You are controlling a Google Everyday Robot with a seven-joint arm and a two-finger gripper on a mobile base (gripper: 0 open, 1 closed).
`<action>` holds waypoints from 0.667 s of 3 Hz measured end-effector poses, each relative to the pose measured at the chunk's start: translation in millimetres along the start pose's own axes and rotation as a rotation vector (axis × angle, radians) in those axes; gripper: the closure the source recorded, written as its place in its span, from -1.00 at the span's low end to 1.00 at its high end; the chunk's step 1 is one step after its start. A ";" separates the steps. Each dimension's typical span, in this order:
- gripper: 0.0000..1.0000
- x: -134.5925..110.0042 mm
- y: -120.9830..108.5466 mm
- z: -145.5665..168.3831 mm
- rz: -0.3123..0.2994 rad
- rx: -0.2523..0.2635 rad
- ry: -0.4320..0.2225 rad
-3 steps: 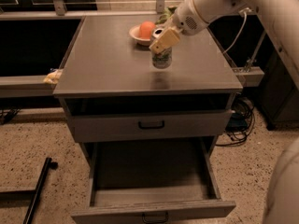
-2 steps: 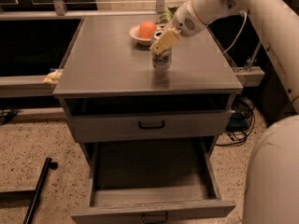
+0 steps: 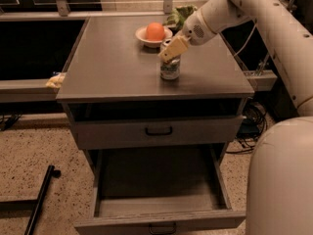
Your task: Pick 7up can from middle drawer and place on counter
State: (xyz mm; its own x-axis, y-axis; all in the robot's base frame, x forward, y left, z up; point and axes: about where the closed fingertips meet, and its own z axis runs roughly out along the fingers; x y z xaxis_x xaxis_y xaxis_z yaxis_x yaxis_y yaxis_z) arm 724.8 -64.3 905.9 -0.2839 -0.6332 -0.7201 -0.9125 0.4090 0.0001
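Observation:
The 7up can point(image 3: 169, 69) stands upright on the counter point(image 3: 112, 62), right of its middle and near the front. My gripper point(image 3: 172, 48) is at the can's top, reaching in from the upper right on the white arm point(image 3: 230, 6). It covers part of the can. The middle drawer point(image 3: 156, 192) is pulled out at the bottom and nothing shows inside it.
A white bowl with an orange point(image 3: 154, 31) sits on the counter just behind the can, with a green bag point(image 3: 179, 15) beside it. A closed drawer front with a black handle point(image 3: 158, 130) is above the open drawer. My white body point(image 3: 281, 180) fills the lower right. A black bar point(image 3: 41, 197) lies on the floor at left.
The gripper stays at the top of the can, which has been lowered onto the counter. My white body has come further into view at lower right.

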 end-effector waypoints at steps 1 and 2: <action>0.62 0.1 0.0 0.3 0.000 0.000 0.000; 0.16 0.1 0.0 0.3 0.000 0.000 0.000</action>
State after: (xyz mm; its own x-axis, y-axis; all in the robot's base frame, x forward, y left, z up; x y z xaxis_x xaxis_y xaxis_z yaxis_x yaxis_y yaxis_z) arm 724.9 -64.2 905.6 -0.2842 -0.6331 -0.7200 -0.9126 0.4090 0.0007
